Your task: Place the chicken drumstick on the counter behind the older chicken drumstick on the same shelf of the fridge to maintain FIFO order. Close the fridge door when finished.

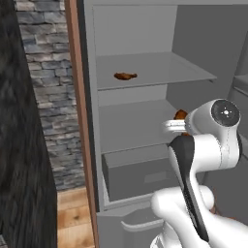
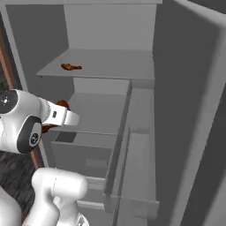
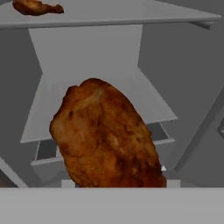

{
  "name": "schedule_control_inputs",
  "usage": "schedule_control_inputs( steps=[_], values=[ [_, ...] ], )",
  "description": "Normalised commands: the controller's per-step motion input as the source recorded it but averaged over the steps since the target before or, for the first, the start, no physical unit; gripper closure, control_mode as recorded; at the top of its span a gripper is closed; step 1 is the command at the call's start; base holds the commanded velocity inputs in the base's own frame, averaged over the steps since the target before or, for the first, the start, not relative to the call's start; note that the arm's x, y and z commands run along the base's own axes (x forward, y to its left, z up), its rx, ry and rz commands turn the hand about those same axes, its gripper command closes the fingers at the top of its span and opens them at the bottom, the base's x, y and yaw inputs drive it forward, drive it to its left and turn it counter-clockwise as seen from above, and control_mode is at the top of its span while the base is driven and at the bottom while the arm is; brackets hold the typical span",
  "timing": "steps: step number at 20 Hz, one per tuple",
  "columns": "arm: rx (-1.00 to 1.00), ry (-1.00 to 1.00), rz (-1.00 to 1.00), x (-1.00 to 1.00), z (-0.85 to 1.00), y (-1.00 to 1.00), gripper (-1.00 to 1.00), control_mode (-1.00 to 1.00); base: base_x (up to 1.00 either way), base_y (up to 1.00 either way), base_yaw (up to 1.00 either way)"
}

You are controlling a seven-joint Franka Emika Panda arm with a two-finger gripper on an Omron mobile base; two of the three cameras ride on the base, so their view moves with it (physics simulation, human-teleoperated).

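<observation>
Tall grey steel-coloured fridge (image 1: 203,29) stands open, plain grey interior with flat shelves and a bottom drawer (image 1: 140,177) exposed to the arm.

Small slender orange-brown older chicken drumstick (image 1: 125,75) lies on the upper shelf (image 1: 160,68), toward its left front part, on its side; same item seen in right base view (image 2: 70,67) and at the top left of hand view (image 3: 36,7).

Two-finger gripper: small pale finger parts show at both sides of the load in hand view, body mostly hidden by the white wrist in the base views. Jaws clenched on a large darker red-brown chicken drumstick (image 3: 107,135), which hangs in the foreground of hand view, meaty end up.

Left base view: a bit of the same red-brown piece (image 1: 180,115) shows just behind the white wrist, level with the middle shelf (image 1: 131,123). Right base view: it (image 2: 62,104) peeks out above the wrist, in front of the middle shelf's left part.

Held piece sits lower than the upper shelf and well apart from the older drumstick; not resting on any shelf
</observation>
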Motion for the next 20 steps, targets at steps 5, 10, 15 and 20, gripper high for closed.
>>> schedule_control_inputs(
  steps=[5,10,15,20],
  values=[
    [0.0,0.0,0.0,0.0,0.0,0.0,1.0,1.0,0.56,-0.46,0.0],
    [0.0,0.0,0.0,0.0,0.0,0.0,1.0,1.0,0.72,-0.05,0.0],
    [0.0,0.0,0.0,0.0,0.0,0.0,1.0,1.0,0.43,-0.09,0.0],
    [0.0,-0.05,0.0,0.01,0.15,-0.05,1.0,-1.0,0.07,-0.09,0.0]
  ],
)
